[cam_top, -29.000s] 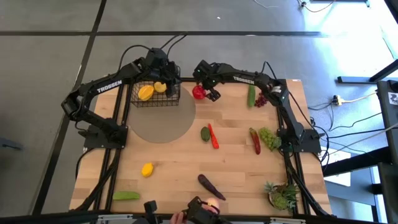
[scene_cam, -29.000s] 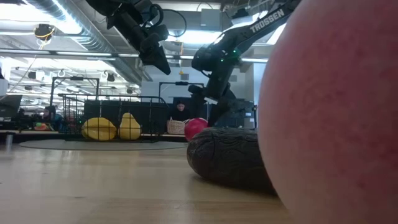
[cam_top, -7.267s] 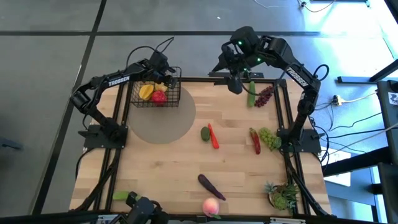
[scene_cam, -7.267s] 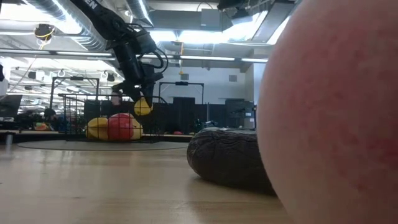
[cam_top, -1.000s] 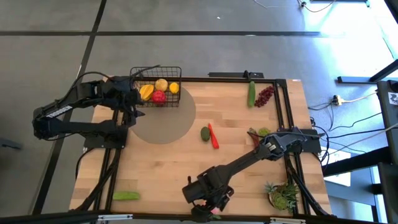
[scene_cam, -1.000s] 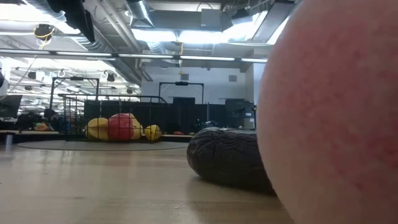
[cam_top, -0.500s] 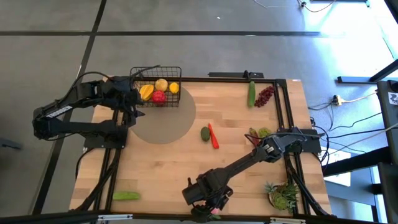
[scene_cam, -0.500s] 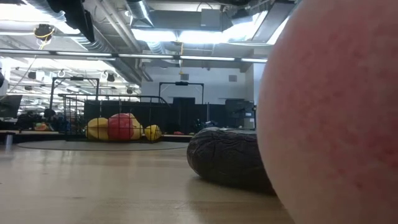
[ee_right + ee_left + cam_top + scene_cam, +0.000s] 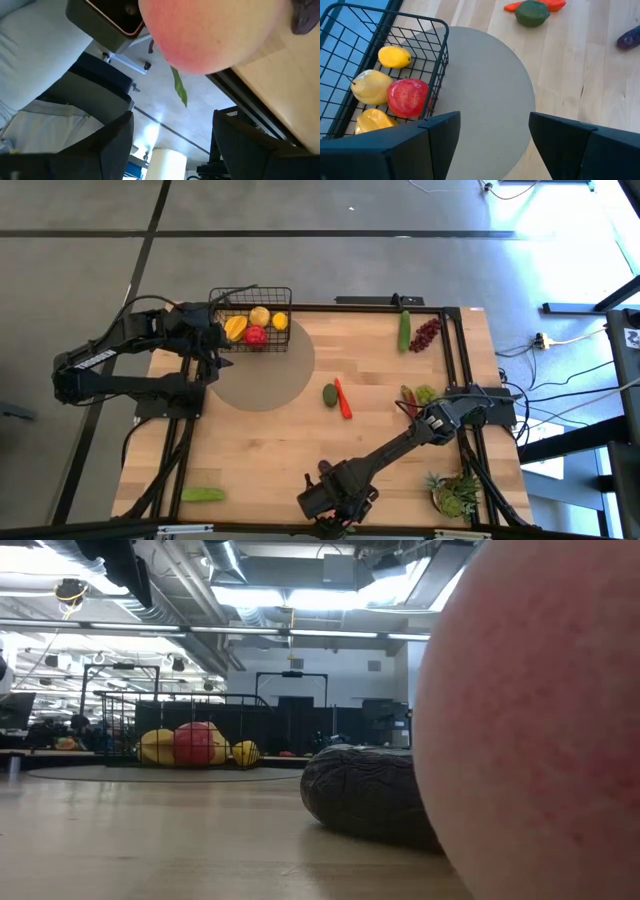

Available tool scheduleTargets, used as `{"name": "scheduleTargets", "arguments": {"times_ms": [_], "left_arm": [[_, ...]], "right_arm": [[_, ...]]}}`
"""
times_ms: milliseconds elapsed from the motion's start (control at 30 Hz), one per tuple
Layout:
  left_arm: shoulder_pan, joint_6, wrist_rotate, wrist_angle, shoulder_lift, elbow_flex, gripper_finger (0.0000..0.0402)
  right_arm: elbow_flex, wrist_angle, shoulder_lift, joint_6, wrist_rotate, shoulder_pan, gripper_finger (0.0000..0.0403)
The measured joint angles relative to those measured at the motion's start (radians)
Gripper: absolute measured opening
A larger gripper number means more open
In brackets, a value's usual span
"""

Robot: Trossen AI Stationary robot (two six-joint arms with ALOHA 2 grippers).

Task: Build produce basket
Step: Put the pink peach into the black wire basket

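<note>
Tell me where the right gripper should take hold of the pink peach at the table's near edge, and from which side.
Grip the peach across its widest middle, coming straight down from above. It is round and smooth, so a hold off the middle would likely slip. The dark eggplant lies close beside it, so the fingers should probably straddle the peach clear of that side. The right gripper is open, with the peach ahead of its gap.

One basket (image 9: 251, 315) holds four fruits: one red apple (image 9: 256, 335), one orange starfruit (image 9: 234, 328) and two yellow lemons (image 9: 260, 316). Outside it lie one peach (image 9: 210, 30), one eggplant (image 9: 365, 790), two cucumbers (image 9: 404, 331) and two grape bunches (image 9: 427, 333).
</note>
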Motion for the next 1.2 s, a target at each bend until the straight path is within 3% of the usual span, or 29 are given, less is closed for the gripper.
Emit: {"name": "scheduleTargets", "arguments": {"times_ms": [600,1200], "left_arm": [[0.0,0.0,0.0,-0.001,0.0,0.001,0.0225],[0.0,0.0,0.0,-0.001,0.0,0.001,0.0225]], "right_arm": [[0.001,0.042,0.046,-0.003,0.019,0.005,0.0259],[0.001,0.053,0.058,-0.003,0.027,0.002,0.018]]}}
